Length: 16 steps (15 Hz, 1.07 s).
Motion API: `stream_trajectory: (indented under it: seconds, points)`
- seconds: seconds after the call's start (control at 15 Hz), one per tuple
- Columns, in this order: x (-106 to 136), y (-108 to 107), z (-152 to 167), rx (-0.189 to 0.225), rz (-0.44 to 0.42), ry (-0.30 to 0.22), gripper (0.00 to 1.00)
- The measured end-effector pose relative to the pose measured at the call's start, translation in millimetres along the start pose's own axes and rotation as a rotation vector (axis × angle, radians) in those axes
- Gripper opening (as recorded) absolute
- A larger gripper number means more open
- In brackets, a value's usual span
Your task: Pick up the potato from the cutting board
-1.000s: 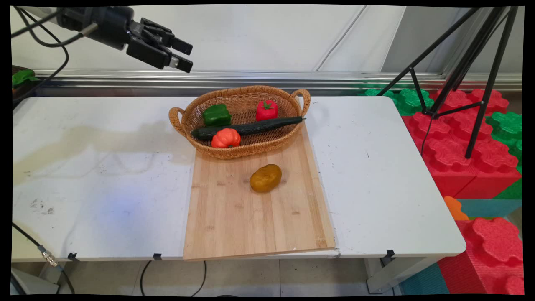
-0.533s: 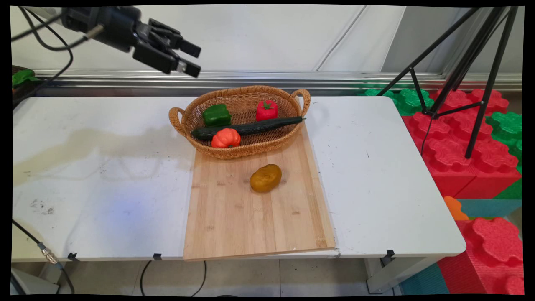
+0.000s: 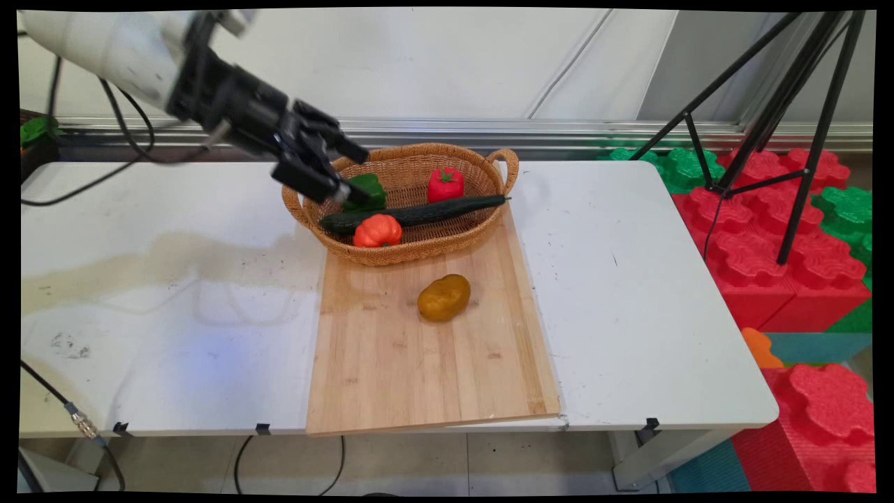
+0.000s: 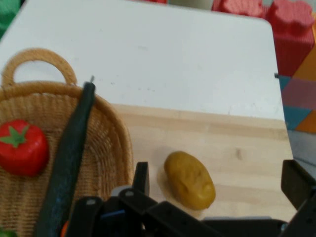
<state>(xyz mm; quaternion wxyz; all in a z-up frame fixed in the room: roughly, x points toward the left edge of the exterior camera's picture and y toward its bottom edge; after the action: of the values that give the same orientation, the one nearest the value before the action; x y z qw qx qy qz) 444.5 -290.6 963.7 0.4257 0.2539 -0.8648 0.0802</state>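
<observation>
- The pincer (image 3: 355,175) is released: its two black fingers stand wide apart in both views, with nothing between them.
- It hangs over the left end of the wicker basket (image 3: 401,250), slanting down from the upper left. It is nearest to the green pepper (image 3: 368,190).
- In the main view the lower fingertip overlaps that pepper. Whether it touches the pepper cannot be told.
- The basket sits near the middle of the far edge of the surface (image 3: 174,293). Its near side rests on the far end of a wooden cutting board (image 3: 419,370).
- Four things lie inside the basket:
  - the green pepper, toward the far left;
  - a red tomato-like piece (image 3: 445,184), toward the far right;
  - a long dark cucumber (image 3: 433,208), lying across the basket with its tip reaching the right rim;
  - an orange ribbed tomato (image 3: 377,230), at the near left, just beside the cucumber.
- A brownish-yellow potato (image 3: 443,297) lies alone on the far half of the board, outside the basket and clear of its wall. Nothing holds it.
- In the hand view the potato (image 4: 189,179) shows beyond the gap between the fingers. The cucumber (image 4: 66,163) and the red piece (image 4: 22,147) lie to the left.
- The board reaches to the near edge of the surface, and its near half carries nothing.
- Off the right edge of the surface stand a black tripod (image 3: 789,105) and red and green foam blocks (image 3: 768,237).
</observation>
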Motion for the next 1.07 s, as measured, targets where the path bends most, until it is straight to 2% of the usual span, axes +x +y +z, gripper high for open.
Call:
stream_trajectory:
  seconds: [0.47,1.07]
  points:
    - [-15.9,17.3,66.5,-0.003,0.013,-0.116,1.00]
    - [-30.1,27.4,135.4,0.004,-0.011,-0.213,1.00]
